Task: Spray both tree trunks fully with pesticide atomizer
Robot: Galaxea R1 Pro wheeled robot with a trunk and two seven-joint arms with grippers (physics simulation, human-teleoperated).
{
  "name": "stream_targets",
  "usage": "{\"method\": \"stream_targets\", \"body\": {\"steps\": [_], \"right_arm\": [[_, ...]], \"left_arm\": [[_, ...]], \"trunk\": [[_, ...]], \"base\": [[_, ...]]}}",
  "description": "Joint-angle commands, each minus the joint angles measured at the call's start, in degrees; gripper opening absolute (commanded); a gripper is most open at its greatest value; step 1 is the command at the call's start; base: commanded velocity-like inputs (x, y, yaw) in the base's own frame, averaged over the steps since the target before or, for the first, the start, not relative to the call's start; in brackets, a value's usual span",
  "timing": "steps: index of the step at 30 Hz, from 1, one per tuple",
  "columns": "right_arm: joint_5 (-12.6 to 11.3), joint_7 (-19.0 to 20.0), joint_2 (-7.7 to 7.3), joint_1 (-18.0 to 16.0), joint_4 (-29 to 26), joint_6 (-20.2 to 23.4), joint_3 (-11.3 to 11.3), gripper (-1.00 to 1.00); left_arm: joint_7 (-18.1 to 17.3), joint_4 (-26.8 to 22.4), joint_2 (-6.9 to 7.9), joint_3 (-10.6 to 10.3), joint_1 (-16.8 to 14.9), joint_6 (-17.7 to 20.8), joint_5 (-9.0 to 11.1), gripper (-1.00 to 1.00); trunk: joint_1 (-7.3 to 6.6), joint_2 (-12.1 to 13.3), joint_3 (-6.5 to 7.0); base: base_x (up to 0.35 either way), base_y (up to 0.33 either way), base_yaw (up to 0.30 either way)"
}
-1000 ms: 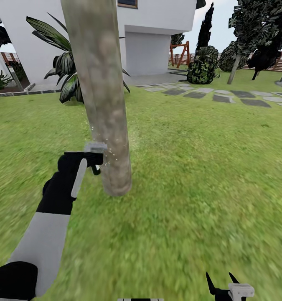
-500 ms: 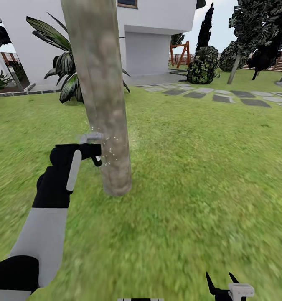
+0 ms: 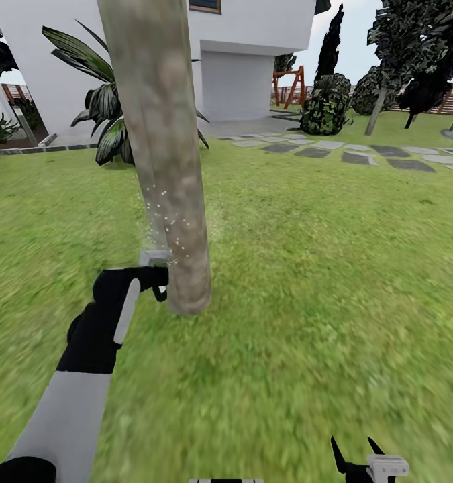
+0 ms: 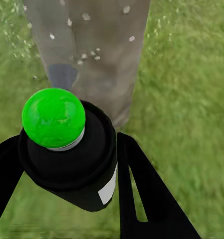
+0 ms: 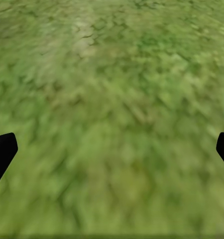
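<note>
The near tree trunk (image 3: 166, 154), thick and mottled grey-beige, rises from the grass just ahead of me. My left gripper (image 3: 158, 278) is low beside its base, shut on the pesticide atomizer (image 4: 67, 149), a black bottle with a green cap (image 4: 53, 117) that points at the trunk (image 4: 102, 50). White spray droplets (image 3: 166, 215) speckle the bark above the gripper. A second tree (image 3: 377, 111) with a thin pale trunk and dark foliage stands far back on the right. At the view's lower edge my right gripper (image 3: 357, 456) hangs open over bare grass (image 5: 112, 99).
A broad-leaved plant (image 3: 102, 114) grows behind the near trunk, in front of the white house (image 3: 239, 74). Grey stepping stones (image 3: 360, 154) cross the lawn at the back right, near round dark bushes (image 3: 327, 104). Open grass spreads to the right of the trunk.
My left gripper with the atomizer first rose a little, then dropped lower toward the trunk's base. The droplets now spread higher on the bark. The right arm has stayed still.
</note>
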Motion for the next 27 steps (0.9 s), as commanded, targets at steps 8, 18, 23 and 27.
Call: {"method": "stream_targets", "body": {"steps": [8, 18, 23, 27], "right_arm": [[0.00, 0.00, 0.00, 0.00, 0.02, 0.00, 0.02, 1.00], [0.00, 0.00, 0.01, 0.00, 0.02, 0.08, -0.05, 1.00], [0.00, 0.00, 0.00, 0.00, 0.02, 0.09, -0.02, 1.00], [0.00, 0.00, 0.00, 0.00, 0.02, 0.09, -0.06, 1.00]], "left_arm": [[1.49, 13.63, -0.09, -0.07, 5.76, -16.39, -0.61, -1.00], [16.05, 29.64, -0.58, 0.49, 7.94, -35.39, 0.20, -1.00], [16.29, 29.84, -0.51, 0.54, 8.62, -38.52, -0.47, -1.00], [17.76, 29.72, -0.45, 0.44, 8.86, -38.55, -0.54, -1.00]], "trunk": [[-0.01, 0.00, 0.01], [-0.01, 0.00, 0.01], [-0.01, 0.00, 0.01], [-0.01, 0.00, 0.01]], "base": [[0.000, 0.000, 0.000], [0.000, -0.006, 0.000], [0.090, -0.229, 0.000], [0.018, -0.270, 0.000]]}}
